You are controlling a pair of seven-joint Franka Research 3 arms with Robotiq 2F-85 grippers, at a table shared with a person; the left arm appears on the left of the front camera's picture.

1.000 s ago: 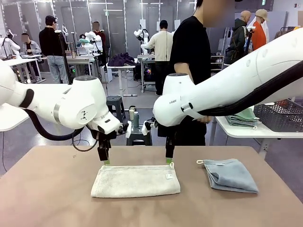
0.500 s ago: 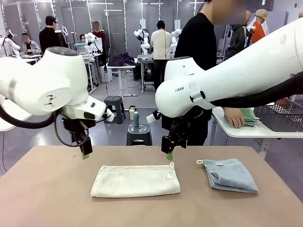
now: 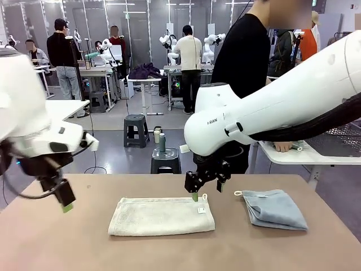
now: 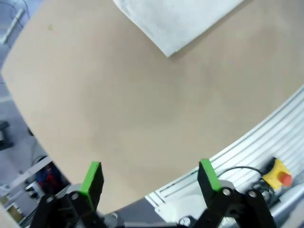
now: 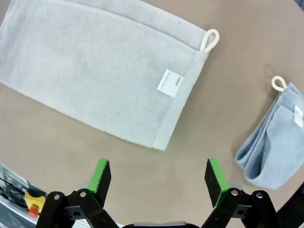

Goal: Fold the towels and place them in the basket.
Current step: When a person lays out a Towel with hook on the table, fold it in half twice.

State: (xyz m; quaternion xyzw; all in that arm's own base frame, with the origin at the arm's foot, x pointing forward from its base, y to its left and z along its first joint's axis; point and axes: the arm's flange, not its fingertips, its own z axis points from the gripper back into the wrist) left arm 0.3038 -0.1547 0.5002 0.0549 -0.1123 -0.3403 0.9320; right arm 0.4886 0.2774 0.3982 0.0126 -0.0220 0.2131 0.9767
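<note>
DESK: Where do the fingers stand?

ME: Both pairs are spread wide, with nothing between them. My right gripper (image 5: 159,178) hovers just beside the loop (image 5: 210,40) end of the cream towel (image 5: 95,80). My left gripper (image 3: 65,200) hangs over bare table (image 3: 169,248), well off that towel's other end.

DESK: And the towels?

ME: The cream one lies flat mid-table, folded to a long strip. The blue towel (image 3: 274,208) sits to its right, folded small, its layers gaping at one edge. The basket (image 3: 341,141) is on the side table (image 3: 293,157) at far right, near a person's hand (image 3: 282,147).

DESK: What worries you from here?

ME: Three things, as I judge it. Terry is soft and layered, so if my pads pinch only the top layer, the strip peels open instead of folding over. With my left gripper so far out, the two ends could be taken unevenly, and the next fold would come out skewed. And the basket is off my table, past the blue towel. A long reach there could drag that loose bundle apart, let a towel sag open in the air, or crowd that hand.
</note>
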